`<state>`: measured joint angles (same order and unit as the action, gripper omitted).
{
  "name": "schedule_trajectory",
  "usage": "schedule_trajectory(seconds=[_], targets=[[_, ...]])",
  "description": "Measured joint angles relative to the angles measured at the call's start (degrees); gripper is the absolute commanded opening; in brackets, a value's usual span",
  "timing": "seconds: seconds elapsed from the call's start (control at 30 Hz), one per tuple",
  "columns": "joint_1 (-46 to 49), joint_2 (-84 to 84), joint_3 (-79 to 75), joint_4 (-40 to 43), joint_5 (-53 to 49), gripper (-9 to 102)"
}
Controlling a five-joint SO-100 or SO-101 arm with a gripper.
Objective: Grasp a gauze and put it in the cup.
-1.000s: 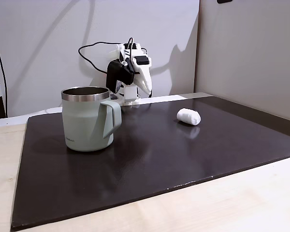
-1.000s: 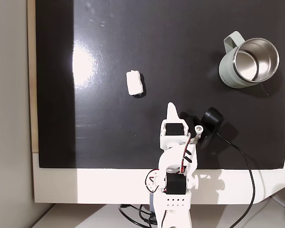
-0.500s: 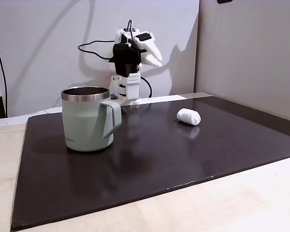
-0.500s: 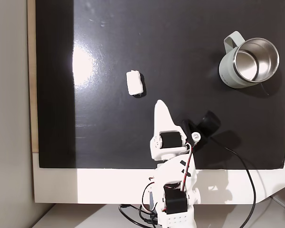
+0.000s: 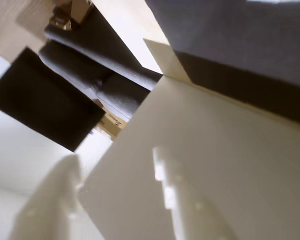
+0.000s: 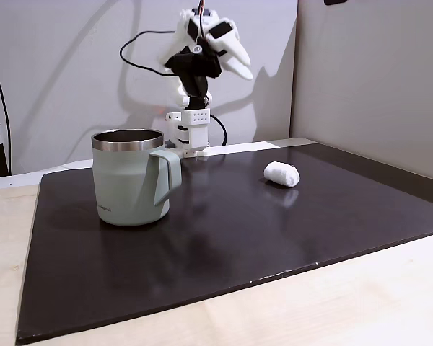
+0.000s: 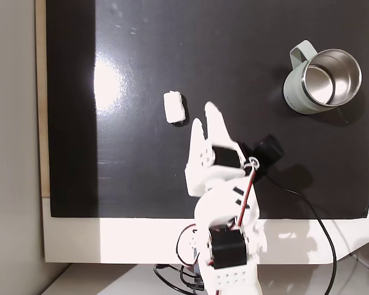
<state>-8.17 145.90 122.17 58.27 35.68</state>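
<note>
The counter (image 6: 202, 317) was pale wood and carried a large dark mat (image 7: 234, 74) on which both task items stood. The arm (image 6: 191, 108) rose from its base at the far edge of the mat in a fixed view, with the end effector (image 6: 238, 68) held high in the air and carrying nothing.

The cup (image 6: 133, 176) stood upright on the mat, handle toward the gauze side in that fixed view, and its steel interior (image 7: 331, 77) appeared empty from above. The gauze (image 7: 174, 107) lay on the mat, well apart from the cup and just beyond the fingertips (image 7: 213, 112) of the end effector (image 7: 205, 118) as seen from above. The two fingers stood slightly apart.

Judged from this, the step in hand was the approach, with no grasp yet made. The next move called for lowering the end effector over the gauze, fingers spread to either side of the wad, before closing.
</note>
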Motion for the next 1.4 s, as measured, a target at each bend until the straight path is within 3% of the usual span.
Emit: schedule_trajectory(seconds=[0.17, 0.5, 1.4], targets=[[-1.58, -11.07, -9.32, 3.69, 8.79, 36], [-7.29, -26.28, -17.49, 5.89, 23.64, 38], [-14.41, -64.69, -34.28, 5.71, 35.16, 40]])
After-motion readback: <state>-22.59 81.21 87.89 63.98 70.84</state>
